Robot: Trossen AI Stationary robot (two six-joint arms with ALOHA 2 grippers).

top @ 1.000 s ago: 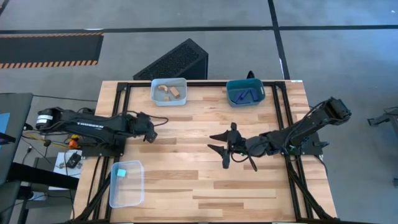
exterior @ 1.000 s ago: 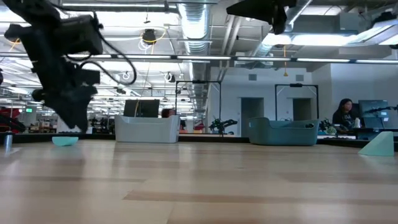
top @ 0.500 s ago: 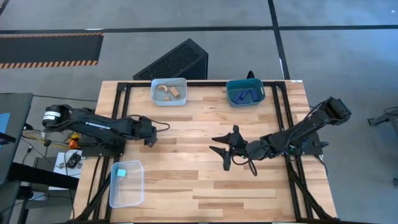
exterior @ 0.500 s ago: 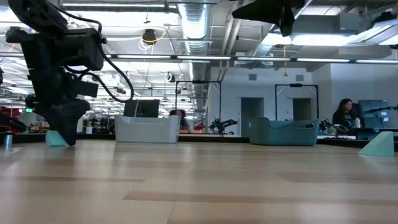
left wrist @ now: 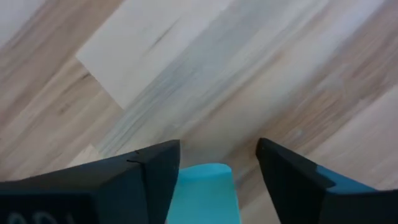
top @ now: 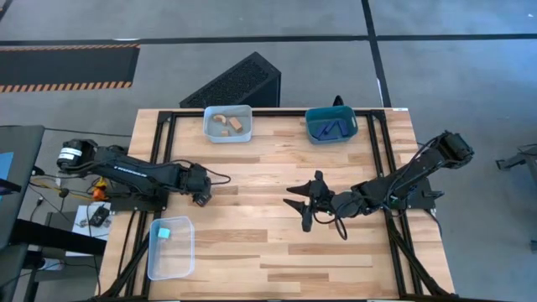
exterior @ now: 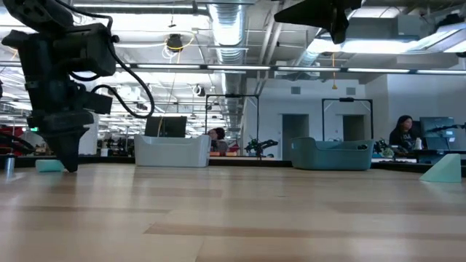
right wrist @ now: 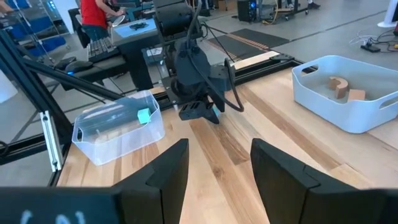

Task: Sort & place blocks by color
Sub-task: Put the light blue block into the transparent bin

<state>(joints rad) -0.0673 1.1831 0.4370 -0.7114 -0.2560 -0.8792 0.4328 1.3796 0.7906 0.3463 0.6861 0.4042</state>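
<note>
My left gripper (top: 201, 190) stands over the left half of the table, fingers pointing down, closing on a little cyan cube (left wrist: 205, 191). That cube also shows beside the gripper in the low view (exterior: 49, 166) and in the right wrist view (right wrist: 215, 112). A second cyan cube (top: 164, 232) lies in the clear bin (top: 170, 252) at the near left. Tan wooden pieces (top: 231, 123) lie in the pale bin, dark blue bars (top: 332, 128) in the teal bin. My right gripper (top: 300, 206) hangs open and empty above the table's middle. My left gripper has the cyan cube (left wrist: 205, 186) between its two fingers, coming at it from above and pointing down. The cube sits at the fingertips (left wrist: 163, 167), close over the wooden table top. Whether it touches the table, I cannot tell.
The pale bin (top: 227, 123) and the teal bin (top: 331, 124) stand along the far edge. A black ribbed box (top: 235, 82) lies beyond the table. Bare wood spreads between the two arms and toward the near edge. People sit in the room behind.
My left gripper has moved toward the table's near edge, closer to the clear bin, keeping its fingers pointed down. The cube has moved along with it. My right gripper has barely moved.
</note>
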